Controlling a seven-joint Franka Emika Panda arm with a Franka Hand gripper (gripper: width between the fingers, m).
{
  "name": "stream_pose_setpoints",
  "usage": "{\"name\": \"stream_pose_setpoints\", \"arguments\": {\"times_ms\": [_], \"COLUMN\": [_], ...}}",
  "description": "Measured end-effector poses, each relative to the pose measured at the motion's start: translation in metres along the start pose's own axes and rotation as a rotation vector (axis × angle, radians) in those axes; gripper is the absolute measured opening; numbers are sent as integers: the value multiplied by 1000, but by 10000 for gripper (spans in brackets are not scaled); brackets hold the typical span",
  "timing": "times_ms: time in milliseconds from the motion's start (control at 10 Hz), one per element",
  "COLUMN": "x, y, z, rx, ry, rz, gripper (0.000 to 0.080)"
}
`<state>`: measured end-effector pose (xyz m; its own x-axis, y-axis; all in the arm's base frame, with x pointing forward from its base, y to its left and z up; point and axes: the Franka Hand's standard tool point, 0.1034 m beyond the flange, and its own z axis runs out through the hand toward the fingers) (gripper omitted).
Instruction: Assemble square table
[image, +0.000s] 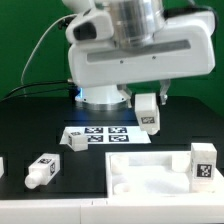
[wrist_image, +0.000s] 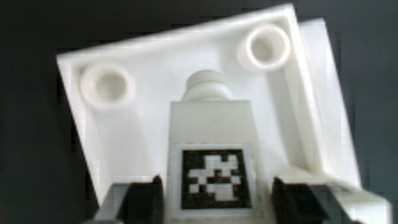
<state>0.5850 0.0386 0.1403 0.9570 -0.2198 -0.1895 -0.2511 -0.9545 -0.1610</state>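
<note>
A: White plastic over white plastic, so hard to read. Gripping what, in the gripper (wrist_image: 214, 197)?

B: Clamped on one table leg (wrist_image: 214, 150) by its sides, with jaws drawn in partway around it. Hangs in the air, threaded end aimed over the square tabletop (wrist_image: 125, 130) lying flat on the black table (image: 25, 130).

A: Lined up with a corner hole (wrist_image: 267, 43)?

B: Not by the wrist view. Sits between that one and the other hole (wrist_image: 102, 82), over plain flat plastic.

A: Risk, then?

B: Coming down as is would probably strike the face: could shove the tabletop aside, or twist the leg in the grip. Entering tilted might bind the thread.

A: Anything close enough to knock?

B: Marker board (image: 97, 136) just beyond the tabletop, a spare leg (image: 77, 140) at its end, and an upright leg (image: 203, 163) standing in the tabletop's corner. Worth watching on any sideways correction.
</note>
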Motion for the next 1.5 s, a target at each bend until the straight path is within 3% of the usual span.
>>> {"name": "stream_pose_setpoints", "arguments": {"times_ms": [300, 500, 700, 1000, 1200, 1500], "x": [10, 36, 63, 63, 62, 54], "y": [4, 19, 25, 28, 29, 30], "z": [1, -7, -9, -7, -4, 11], "rx": [-9, -4, 2, -29, -30, -55], "ry": [213, 297, 468, 612, 602, 607], "rz": [-17, -19, -12, -17, -16, -35], "gripper": [284, 284, 284, 284, 284, 284]}}
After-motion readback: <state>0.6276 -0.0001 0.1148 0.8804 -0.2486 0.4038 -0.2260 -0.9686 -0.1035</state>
